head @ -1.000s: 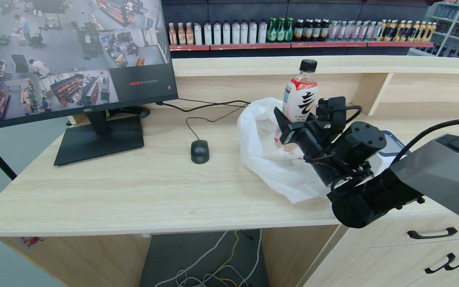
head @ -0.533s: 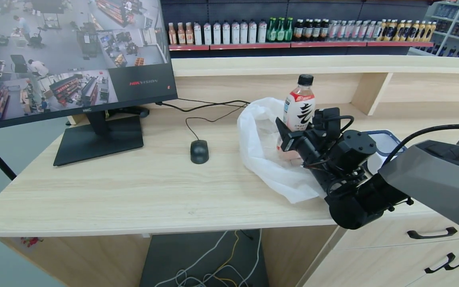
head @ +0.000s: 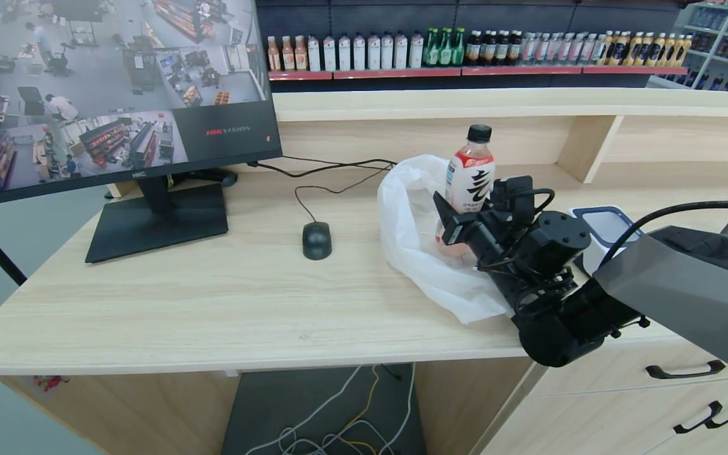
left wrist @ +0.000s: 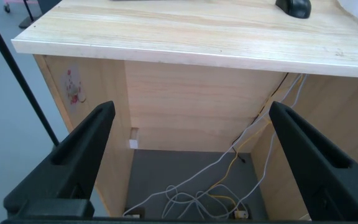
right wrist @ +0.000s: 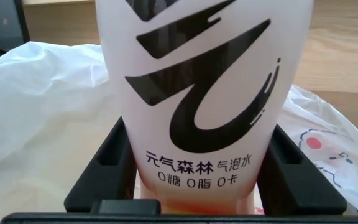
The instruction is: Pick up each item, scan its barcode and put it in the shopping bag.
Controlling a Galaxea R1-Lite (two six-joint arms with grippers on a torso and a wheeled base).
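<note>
Pale tabletop (head: 212,297): my right tool (head: 465,221) grips the bottle (head: 471,180) upright, shopping bag (head: 411,243) just beneath; its slumped rim could snag and tip it

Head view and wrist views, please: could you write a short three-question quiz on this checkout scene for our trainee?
1. True or false: the right gripper is shut on the bottle.
2. Which item lies on the counter between the monitor and the shopping bag? A mouse, B keyboard, C stapler.
3. Fill in: the left gripper is ____.
Key: 1 true; 2 A; 3 open.
</note>
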